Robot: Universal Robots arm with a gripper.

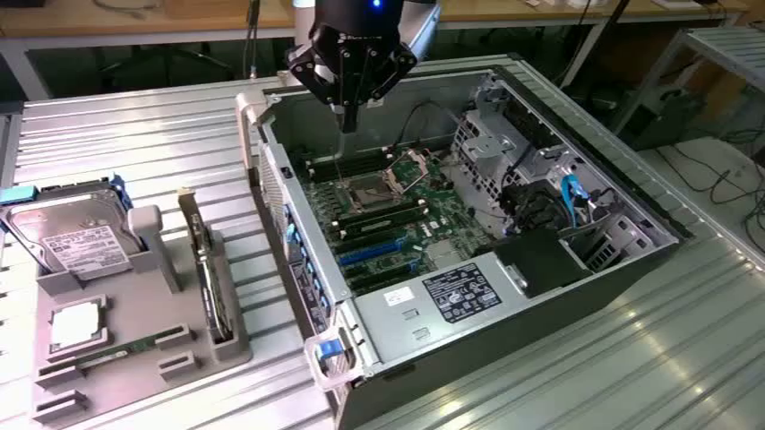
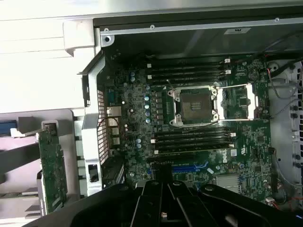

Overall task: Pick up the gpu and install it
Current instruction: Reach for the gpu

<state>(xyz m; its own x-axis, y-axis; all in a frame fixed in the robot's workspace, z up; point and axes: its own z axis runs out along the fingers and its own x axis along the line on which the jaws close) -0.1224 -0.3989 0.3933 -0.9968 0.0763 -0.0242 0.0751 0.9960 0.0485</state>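
Gpu (image 2: 51,165) matt green PCB, table (image 1: 143,134) ribbed metal.

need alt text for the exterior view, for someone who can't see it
The black gripper hangs over an open computer case, above its motherboard. At the exterior view's left, apart from the gripper, the gpu stands on edge in a grey holder, with a hard drive in the same holder.

The arm (image 1: 413,22) reached in from above, its black wrist (image 1: 353,54) turned straight down. The jaws pointed downward and met in one narrow dark tip. In the wrist view their black bases converged toward each other.
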